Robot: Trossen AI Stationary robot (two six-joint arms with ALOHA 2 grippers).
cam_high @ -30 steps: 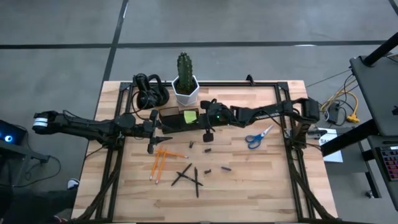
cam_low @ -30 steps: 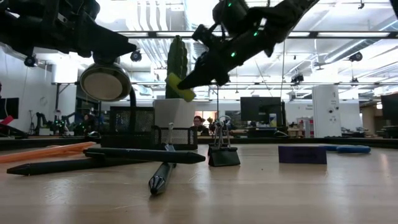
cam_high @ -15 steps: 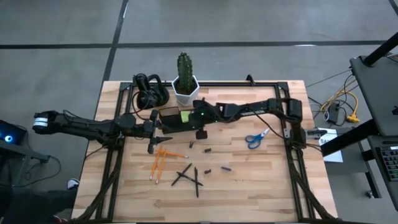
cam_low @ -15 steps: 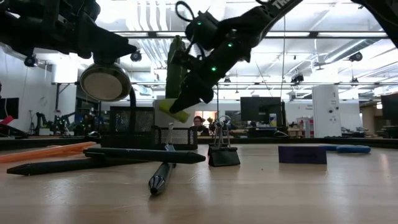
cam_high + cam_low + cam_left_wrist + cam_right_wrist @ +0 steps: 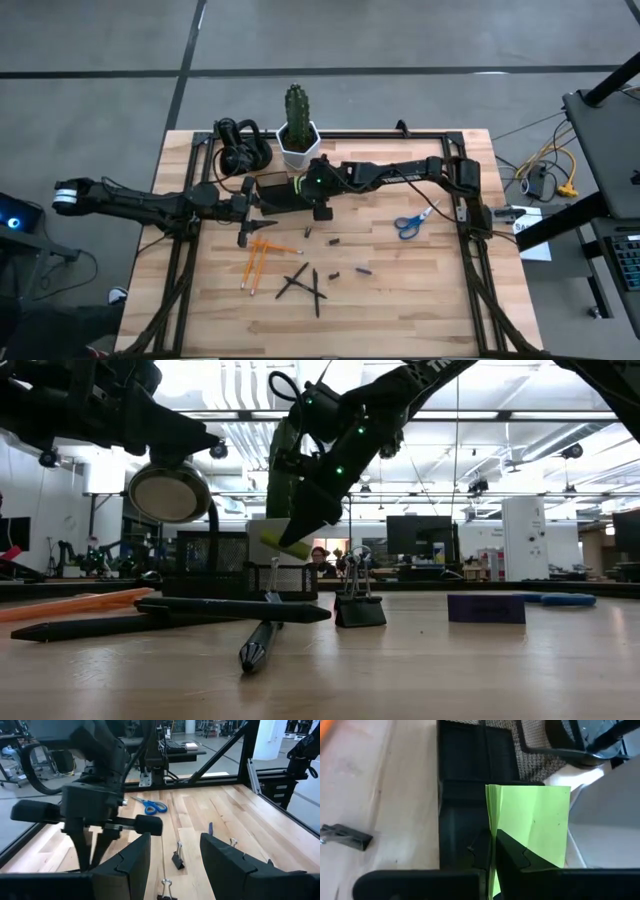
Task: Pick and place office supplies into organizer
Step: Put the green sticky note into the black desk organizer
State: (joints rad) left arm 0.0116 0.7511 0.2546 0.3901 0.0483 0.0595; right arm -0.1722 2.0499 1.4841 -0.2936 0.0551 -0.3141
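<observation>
My right gripper (image 5: 492, 857) is shut on the lime-green sticky-note pad (image 5: 532, 822) and hangs just above the dark mesh organizer (image 5: 270, 192), which stands in front of the white cactus pot (image 5: 298, 146). In the low view the pad (image 5: 281, 538) hangs slightly above the organizer's rim (image 5: 235, 538). My left gripper (image 5: 172, 860) waits open at the organizer's left, level and touching nothing. Orange pencils (image 5: 255, 266), black pens (image 5: 305, 283), blue-handled scissors (image 5: 413, 220) and small dark bits (image 5: 334, 241) lie on the table. My right gripper pinches the pad between its two fingers (image 5: 516, 856) at one edge (image 5: 492, 832), near a corner. The fingers slant down from the table's right side. The pad lies tilted, nearly flat, at the fingertips, lifted clear above the organizer.
A black looped gadget (image 5: 240, 148) lies at the far left beside the cactus pot. Binder clips (image 5: 176, 861) stand on the wood near the organizer. A purple block (image 5: 486, 608) sits farther right. The near half of the table has bare wood around the pens.
My right gripper has lowered the pad over the organizer, shifting a little toward the table's left and tipping further downward as it went. The pad has sunk from well above the organizer to near its rim. My left gripper kept still.
</observation>
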